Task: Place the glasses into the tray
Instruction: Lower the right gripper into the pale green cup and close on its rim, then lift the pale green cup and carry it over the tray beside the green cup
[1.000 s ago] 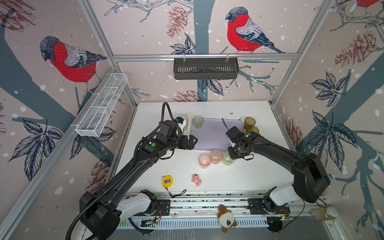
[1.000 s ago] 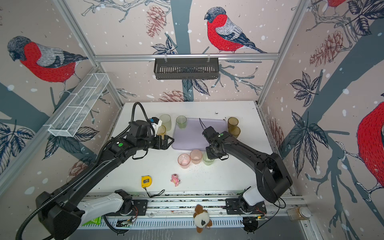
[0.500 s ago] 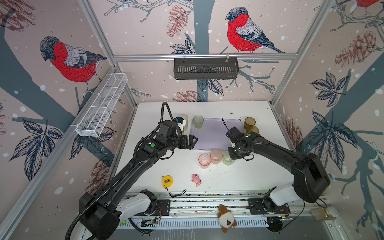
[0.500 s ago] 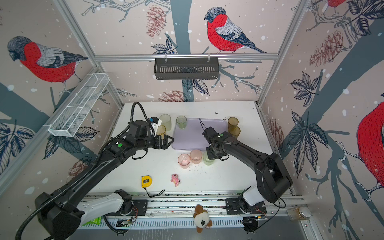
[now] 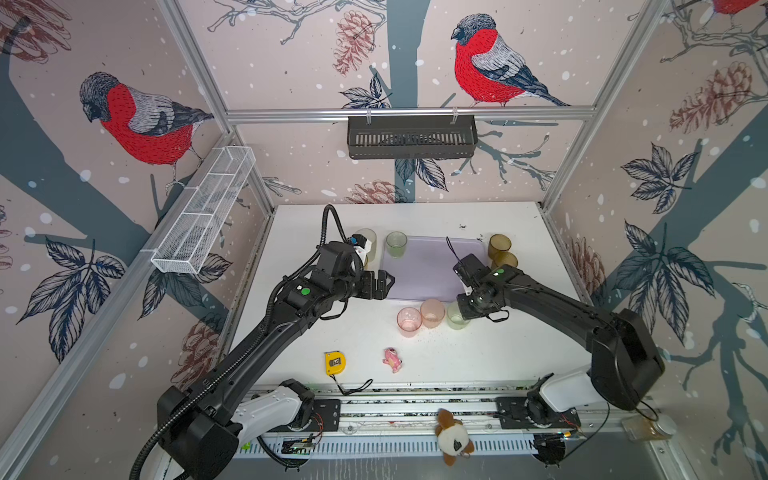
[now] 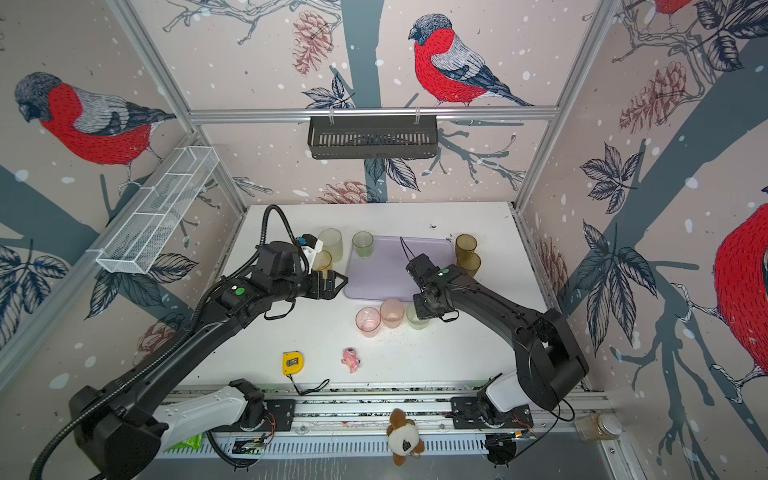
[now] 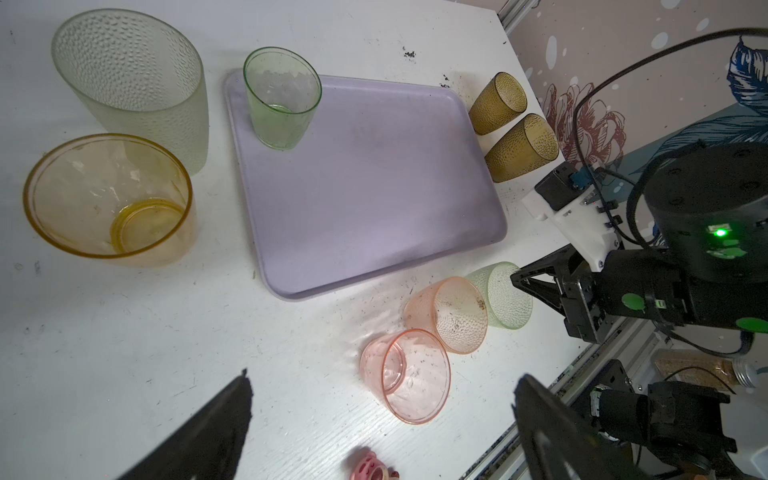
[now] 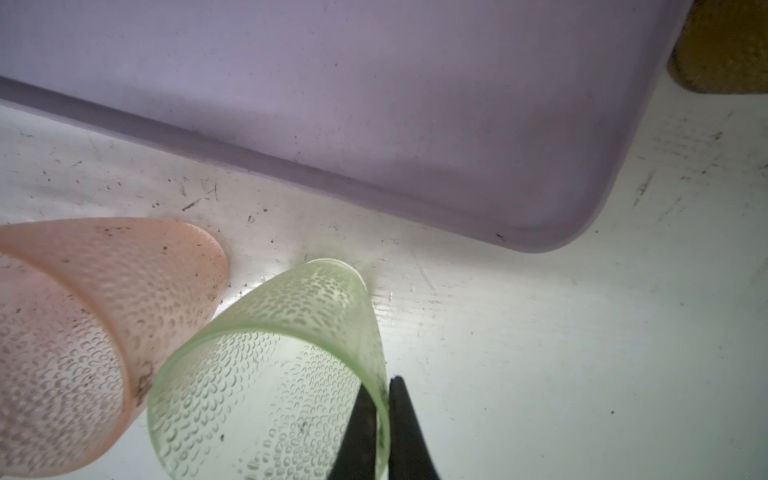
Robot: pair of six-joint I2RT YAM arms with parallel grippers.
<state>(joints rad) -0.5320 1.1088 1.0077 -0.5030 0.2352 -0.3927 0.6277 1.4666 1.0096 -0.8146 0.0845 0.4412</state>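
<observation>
In both top views my right jaws sit down on the pale green tumbler (image 5: 456, 319), the end one of a row of three on the bench (image 5: 478, 353). The lavender tray (image 5: 424, 270) lies just beyond it, ahead of the jaws. My left jaws hang spread wide and empty off the tray's other near corner, farther from this tumbler than the right.

In the left wrist view, the right jaws meet the pale green tumbler (image 7: 503, 295) on the side away from the peach tumbler (image 7: 446, 313) that stands against it. A green tumbler (image 7: 280, 97) stands in the tray's far corner.

In the right wrist view, the right jaws are pinched shut on the tumbler's wall, one finger inside the mouth and one outside. It stands upright, mouth toward my wrist. The tray's rounded corner (image 8: 561, 216) is close ahead, with a strip of bare bench between. I judge that the move is a lift, then straight forward over the low rim.
</observation>
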